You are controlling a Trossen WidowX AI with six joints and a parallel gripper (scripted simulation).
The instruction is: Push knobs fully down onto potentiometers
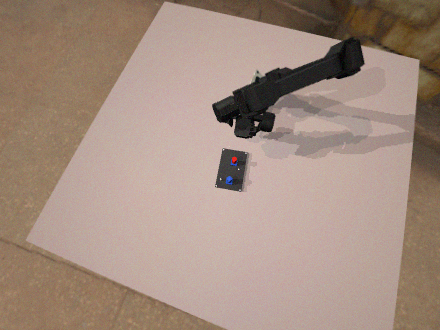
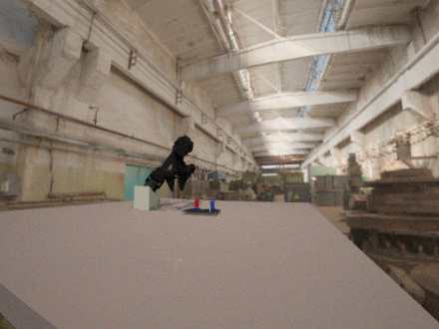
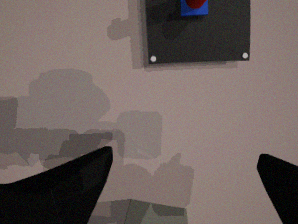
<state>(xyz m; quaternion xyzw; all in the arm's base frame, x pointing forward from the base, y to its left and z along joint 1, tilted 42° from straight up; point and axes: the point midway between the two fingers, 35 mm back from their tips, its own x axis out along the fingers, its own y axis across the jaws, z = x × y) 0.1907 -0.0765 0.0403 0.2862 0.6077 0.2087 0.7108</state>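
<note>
The dark circuit board [image 1: 230, 170] [image 2: 202, 212] [image 3: 220, 40] stands on the table, with its near end at the top of the wrist view. The red knob [image 1: 234, 160] [image 2: 197, 202] [image 3: 195, 2] is upright above its blue potentiometer and is cut by the wrist view's top edge. The blue knob [image 1: 229, 179] [image 2: 213, 204] stands upright on the other half and is outside the wrist view. Whether either knob sits against its potentiometer is too small to tell. My gripper [image 2: 177, 188] [image 3: 185, 157] is wide open and empty, raised above the table on the robot-base side, clear of the board.
A pale block [image 2: 144, 198] at the arm's base stands behind the board to the left in the exterior view. Arm shadows fall on the pale table top [image 1: 150, 200] [image 2: 175, 259] beside the board. Small pale pins show on the board.
</note>
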